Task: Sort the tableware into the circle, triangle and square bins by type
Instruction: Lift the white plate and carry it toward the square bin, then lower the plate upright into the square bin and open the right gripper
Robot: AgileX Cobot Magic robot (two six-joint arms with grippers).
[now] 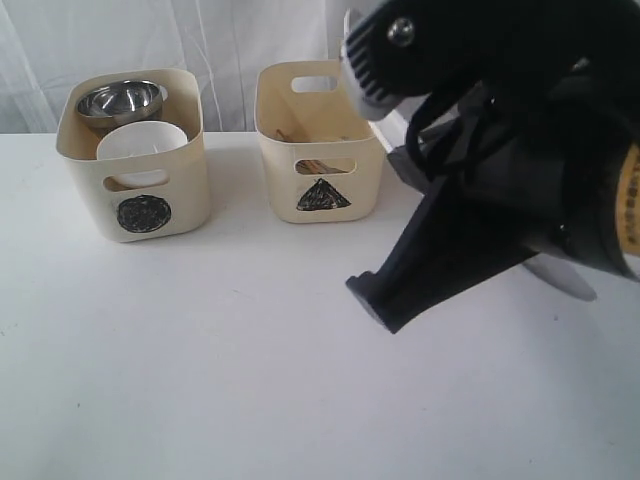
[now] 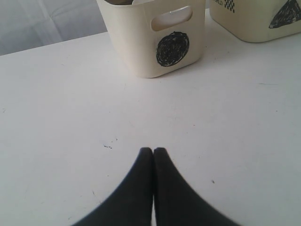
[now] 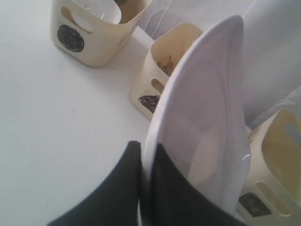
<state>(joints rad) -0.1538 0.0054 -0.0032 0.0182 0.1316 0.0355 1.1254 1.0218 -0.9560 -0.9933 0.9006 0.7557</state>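
My right gripper (image 3: 146, 145) is shut on the rim of the large white plate (image 3: 207, 103) and holds it on edge in the air, above the table near the triangle bin (image 3: 155, 80) and the square bin (image 3: 277, 165). In the exterior view the right arm (image 1: 500, 180) fills the right side, with a sliver of the plate (image 1: 562, 277) showing behind it. The circle bin (image 1: 140, 165) holds a steel bowl (image 1: 120, 100) and the small white bowl (image 1: 140, 143). Brown chopsticks (image 1: 322, 165) show through the handle of the triangle bin (image 1: 320, 150). My left gripper (image 2: 154, 149) is shut and holds nothing, well above bare table in front of the circle bin (image 2: 155, 42). The mugs are hidden.
The three bins stand in a row along the far side of the white table (image 1: 200, 350), against a white curtain (image 1: 150, 40). The square bin is hidden behind the right arm in the exterior view. The triangle bin (image 2: 258, 19) sits beside the circle bin.
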